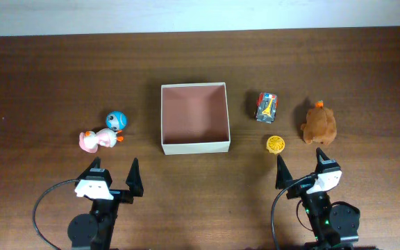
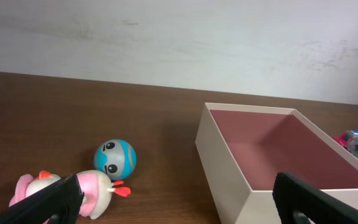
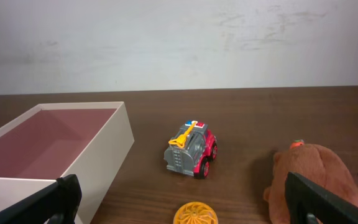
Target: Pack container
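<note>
The container [image 1: 194, 145] is a square shallow box with cream walls and a pink-brown inside, empty, at the table's middle; it also shows in the left wrist view [image 2: 225, 168] and the right wrist view [image 3: 104, 155]. Left of it lie a blue ball-shaped toy [image 1: 116, 120] [image 2: 114, 158] and a pink and white duck toy [image 1: 97, 139] [image 2: 89, 190]. Right of it are a grey and red toy truck [image 1: 267, 107] [image 3: 191, 150], a yellow ball [image 1: 276, 144] [image 3: 196, 214] and a brown plush toy [image 1: 319, 123] [image 3: 319, 177]. My left gripper [image 1: 112, 175] and right gripper [image 1: 301, 167] are open and empty near the front edge.
The table [image 1: 47, 83] is dark brown wood. A pale wall [image 2: 179, 37] stands behind its far edge. Black cables run from both arm bases at the front.
</note>
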